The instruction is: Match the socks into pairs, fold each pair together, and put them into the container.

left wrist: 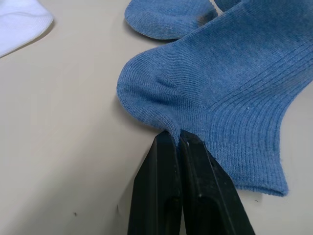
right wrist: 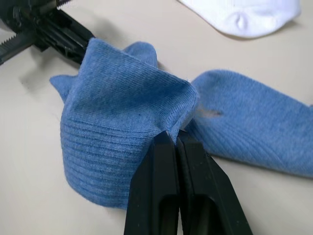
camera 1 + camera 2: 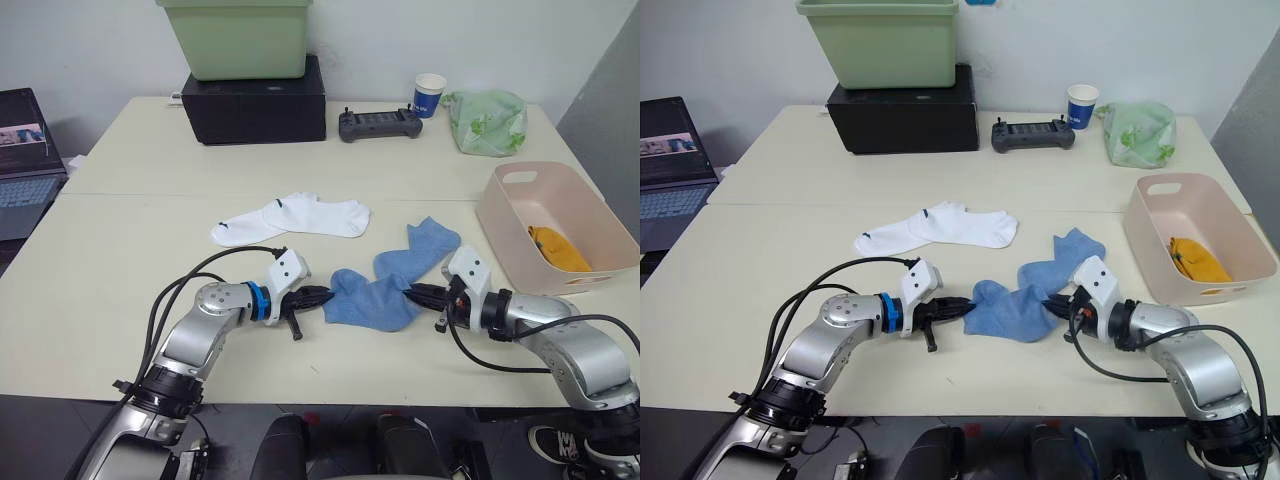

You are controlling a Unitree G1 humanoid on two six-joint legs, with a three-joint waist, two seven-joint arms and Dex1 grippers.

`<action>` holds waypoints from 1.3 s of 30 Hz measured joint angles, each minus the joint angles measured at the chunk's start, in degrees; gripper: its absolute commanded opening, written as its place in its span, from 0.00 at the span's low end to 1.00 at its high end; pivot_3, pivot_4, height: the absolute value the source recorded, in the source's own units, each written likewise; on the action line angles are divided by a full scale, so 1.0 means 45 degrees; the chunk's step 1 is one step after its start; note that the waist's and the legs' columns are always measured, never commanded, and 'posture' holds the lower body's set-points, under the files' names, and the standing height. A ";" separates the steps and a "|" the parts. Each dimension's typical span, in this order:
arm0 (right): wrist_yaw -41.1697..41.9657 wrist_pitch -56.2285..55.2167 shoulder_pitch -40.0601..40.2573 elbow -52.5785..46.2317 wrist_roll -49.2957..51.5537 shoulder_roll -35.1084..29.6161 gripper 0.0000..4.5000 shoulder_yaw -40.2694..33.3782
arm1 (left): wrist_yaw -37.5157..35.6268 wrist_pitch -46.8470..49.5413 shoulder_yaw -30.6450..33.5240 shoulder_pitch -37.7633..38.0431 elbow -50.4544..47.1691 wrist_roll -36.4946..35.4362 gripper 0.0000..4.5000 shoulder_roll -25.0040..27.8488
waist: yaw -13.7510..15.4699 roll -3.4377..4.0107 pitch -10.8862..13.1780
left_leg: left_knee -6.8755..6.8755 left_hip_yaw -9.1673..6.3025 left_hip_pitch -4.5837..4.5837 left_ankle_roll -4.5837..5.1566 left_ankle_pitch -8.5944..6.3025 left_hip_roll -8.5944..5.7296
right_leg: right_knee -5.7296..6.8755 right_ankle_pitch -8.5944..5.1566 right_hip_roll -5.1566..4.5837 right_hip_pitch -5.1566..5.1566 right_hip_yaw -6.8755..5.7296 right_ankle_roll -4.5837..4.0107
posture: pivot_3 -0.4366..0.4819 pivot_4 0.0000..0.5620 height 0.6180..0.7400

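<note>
Left eye view: blue sock (image 3: 368,298) pinched between left claw (image 3: 322,295) and right claw (image 3: 415,294).

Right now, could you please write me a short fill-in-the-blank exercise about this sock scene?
1. Both end effectors pinch a sock coloured light ____.
2. The pink container holds socks coloured ____.
3. The white socks lie on the ____.
4. The green bin stands on a ____ box.

Missing words: blue; orange; table; black

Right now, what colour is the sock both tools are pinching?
Light blue sock, clearest in the left wrist view.
</note>
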 measured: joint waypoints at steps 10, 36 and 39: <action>-0.0002 -0.0246 -0.3815 0.2236 -0.0326 0.1553 0.00 0.1212 | -0.0453 0.4420 0.2556 0.3318 -0.4541 -0.3497 0.00 0.2485 | -0.0261 -0.0003 0.0003 | -0.0009 -0.0017 0.0016 0.0000 0.0000 0.0040 | 0.0013 -0.0002 -0.0007 -0.0001 0.0008 -0.0007 | 0.48 0.27 1.00; 0.2119 -0.3162 -0.6787 0.7937 -0.2517 0.4663 1.00 0.3458 | 0.2993 0.5154 0.3281 0.6752 -0.7468 -0.5444 0.97 0.1264 | -0.0139 -0.0006 0.0002 | -0.0011 -0.0012 0.0014 -0.0003 0.0000 0.0018 | 0.0012 -0.0001 -0.0063 -0.0002 -0.0006 -0.0009 | 0.48 0.27 1.00; 0.2165 -0.1750 -0.5681 0.5495 -0.1295 0.3982 1.00 0.2335 | 0.2493 0.4886 0.3923 0.6729 -0.7382 -0.5594 0.99 0.1927 | -0.0108 -0.0005 0.0003 | -0.0018 -0.0020 0.0014 -0.0003 0.0000 0.0021 | 0.0010 -0.0004 -0.0060 -0.0001 -0.0016 -0.0013 | 0.48 0.27 1.00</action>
